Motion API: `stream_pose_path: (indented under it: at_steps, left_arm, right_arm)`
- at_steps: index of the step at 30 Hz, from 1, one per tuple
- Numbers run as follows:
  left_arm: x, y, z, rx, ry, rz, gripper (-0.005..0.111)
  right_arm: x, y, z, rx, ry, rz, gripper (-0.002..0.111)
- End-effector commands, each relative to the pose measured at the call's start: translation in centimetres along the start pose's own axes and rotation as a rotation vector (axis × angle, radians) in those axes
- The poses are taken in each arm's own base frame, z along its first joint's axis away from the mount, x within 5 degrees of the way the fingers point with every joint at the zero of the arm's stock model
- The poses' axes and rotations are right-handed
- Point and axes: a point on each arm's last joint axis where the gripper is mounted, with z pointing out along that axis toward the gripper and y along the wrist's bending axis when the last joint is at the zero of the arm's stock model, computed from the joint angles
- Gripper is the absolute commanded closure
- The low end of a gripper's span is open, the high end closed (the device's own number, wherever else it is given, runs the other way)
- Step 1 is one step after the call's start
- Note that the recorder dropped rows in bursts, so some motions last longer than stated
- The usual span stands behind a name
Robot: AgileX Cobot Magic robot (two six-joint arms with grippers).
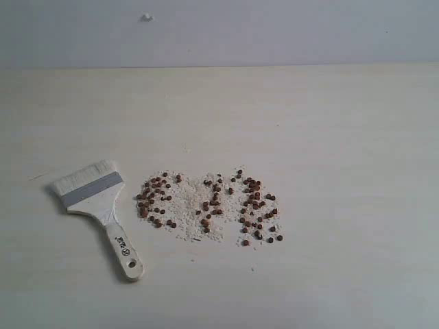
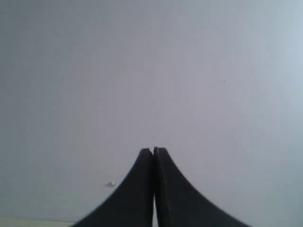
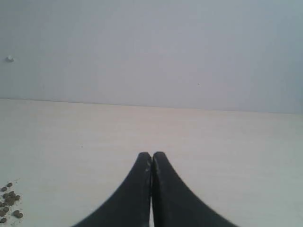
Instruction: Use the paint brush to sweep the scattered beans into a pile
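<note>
Exterior view shows, nearest, the wide flat paint brush point(image 1: 101, 209) with cream wooden handle and off-white bristles lying flat on the pale table point(image 1: 343, 137), just left of the tiny reddish-brown beans point(image 1: 254, 199). It looks light and rigid with soft bristles, so the handle suits a pinch. Both the left gripper point(image 2: 153, 152) and the right gripper point(image 3: 152, 155) are pressed together and empty.

Left pincer point(image 2: 153, 150) closed, empty, tips together; right pincer point(image 3: 152, 154) likewise.
</note>
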Motion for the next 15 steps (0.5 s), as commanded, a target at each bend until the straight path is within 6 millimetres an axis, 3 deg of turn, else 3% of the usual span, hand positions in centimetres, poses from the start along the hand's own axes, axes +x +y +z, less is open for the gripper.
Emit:
stream_pose_path:
  at_steps: [1,8,15]
  left_arm:
    - [0.0,0.0,0.5,-0.015,0.062,0.002,0.107]
    - [0.3,0.1,0.6,-0.045,0.17,-0.005,0.107]
    - [-3.6,-1.0,2.4,-0.131,0.444,0.002,0.107]
  right_arm:
    - [0.0,0.0,0.0,0.005,-0.015,-0.004,0.108]
    - [0.0,0.0,0.0,0.005,-0.015,-0.004,0.108]
    - [0.0,0.0,0.0,0.005,-0.015,-0.004,0.108]
